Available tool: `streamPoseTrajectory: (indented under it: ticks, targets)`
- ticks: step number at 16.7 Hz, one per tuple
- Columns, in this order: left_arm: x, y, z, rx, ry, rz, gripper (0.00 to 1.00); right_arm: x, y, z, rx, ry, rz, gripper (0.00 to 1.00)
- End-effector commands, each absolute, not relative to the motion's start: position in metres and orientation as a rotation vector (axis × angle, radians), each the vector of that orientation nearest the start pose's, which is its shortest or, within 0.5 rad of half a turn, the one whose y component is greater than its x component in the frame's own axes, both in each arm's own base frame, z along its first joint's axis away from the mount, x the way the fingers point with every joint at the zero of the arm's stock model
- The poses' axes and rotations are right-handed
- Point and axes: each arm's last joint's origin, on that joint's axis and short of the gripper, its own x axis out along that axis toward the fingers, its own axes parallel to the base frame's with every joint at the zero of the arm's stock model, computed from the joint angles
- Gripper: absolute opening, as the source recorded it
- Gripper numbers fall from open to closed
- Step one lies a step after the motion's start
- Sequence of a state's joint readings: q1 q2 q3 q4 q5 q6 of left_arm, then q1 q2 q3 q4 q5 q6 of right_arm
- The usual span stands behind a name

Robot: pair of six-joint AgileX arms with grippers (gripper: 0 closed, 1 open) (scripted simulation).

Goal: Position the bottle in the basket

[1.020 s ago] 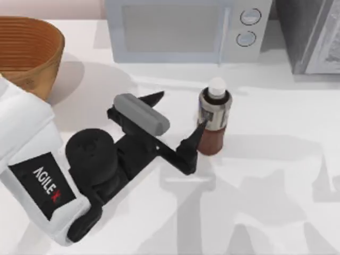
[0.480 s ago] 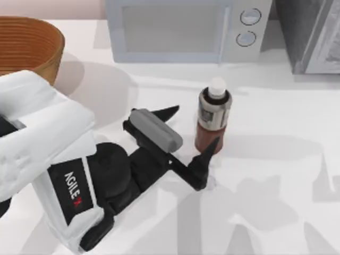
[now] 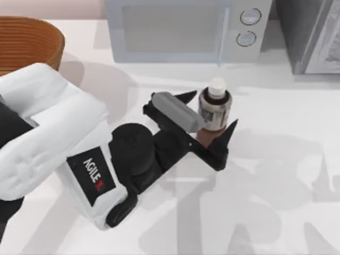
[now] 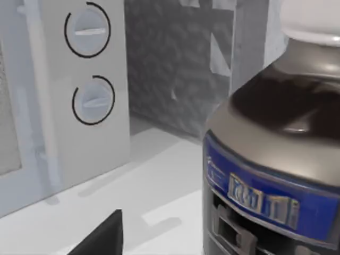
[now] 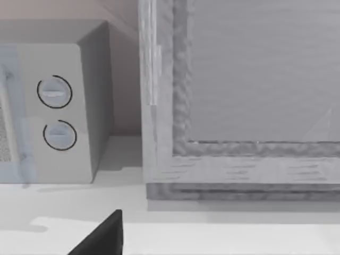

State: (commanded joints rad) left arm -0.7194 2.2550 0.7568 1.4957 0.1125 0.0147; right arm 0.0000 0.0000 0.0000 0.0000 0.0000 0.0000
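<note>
The bottle (image 3: pixel 215 110) stands upright on the white table in front of the microwave, with reddish-brown contents, a white cap and a blue label band. My left gripper (image 3: pixel 211 111) is open around it, one black fingertip (image 3: pixel 189 96) on its left side and the other on its right, neither clearly pressing it. In the left wrist view the bottle (image 4: pixel 276 154) looms very close, with one fingertip (image 4: pixel 103 239) at the edge. The woven orange-tan basket (image 3: pixel 26 42) sits at the table's far left corner, partly behind my left arm.
A microwave (image 3: pixel 186 29) stands along the back, just behind the bottle, with a grey cabinet (image 3: pixel 313 34) at the back right. The right wrist view faces the microwave (image 5: pixel 58 106) and the cabinet (image 5: pixel 239 106), with a dark part of my right gripper (image 5: pixel 101 239) low in frame.
My left arm has slid right and toward the back. Its open gripper, which was short of the bottle, now has the bottle between its fingers. The bottle has not moved.
</note>
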Motion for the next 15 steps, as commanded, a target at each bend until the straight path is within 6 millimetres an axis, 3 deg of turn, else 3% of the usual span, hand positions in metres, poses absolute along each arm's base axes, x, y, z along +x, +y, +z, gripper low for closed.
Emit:
streamPoseTrajectory:
  ticks: [4,8,15]
  targets:
    - [0.293,-0.260,0.064,0.002,0.000,-0.806,1.00,0.106,-0.001,0.160,0.000,0.000,0.000,1.00]
    - [0.293,-0.261,0.064,0.003,0.000,-0.806,1.00,0.106,-0.001,0.160,0.000,0.000,0.000,1.00]
    - [0.293,-0.261,0.064,0.003,0.000,-0.806,0.47,0.106,-0.001,0.160,0.000,0.000,0.000,1.00]
